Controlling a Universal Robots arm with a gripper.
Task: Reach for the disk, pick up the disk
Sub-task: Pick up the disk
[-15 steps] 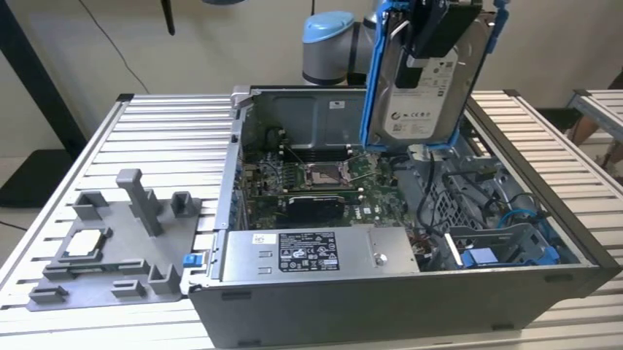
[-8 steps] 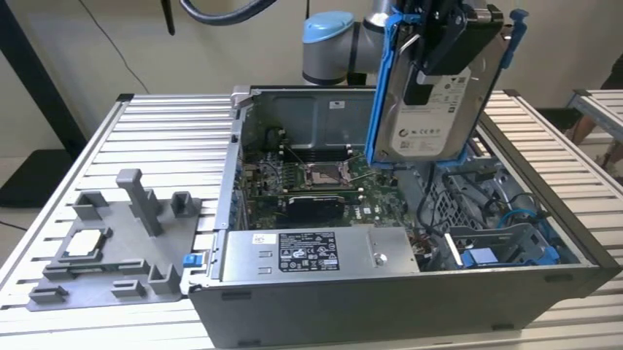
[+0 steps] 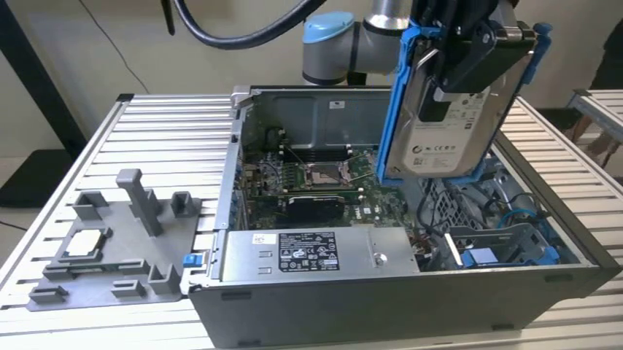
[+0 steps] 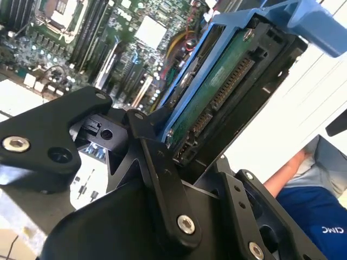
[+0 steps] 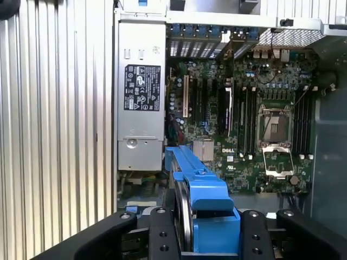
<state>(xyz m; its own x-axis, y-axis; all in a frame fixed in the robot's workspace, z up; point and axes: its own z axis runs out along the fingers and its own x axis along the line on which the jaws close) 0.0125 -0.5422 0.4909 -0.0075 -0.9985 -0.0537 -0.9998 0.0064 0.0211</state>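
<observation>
Your claw (image 3: 467, 55) is pinching the disk (image 3: 453, 124) and holding it in the air above the open case (image 3: 389, 306), nearly upright. The disk is silver-grey with a white label, clipped in a blue frame. In the second wrist view you see its green underside and connector edge (image 4: 217, 103). The exterior view shows the grey fixture (image 3: 117, 248) on the bench (image 3: 165, 131).
</observation>
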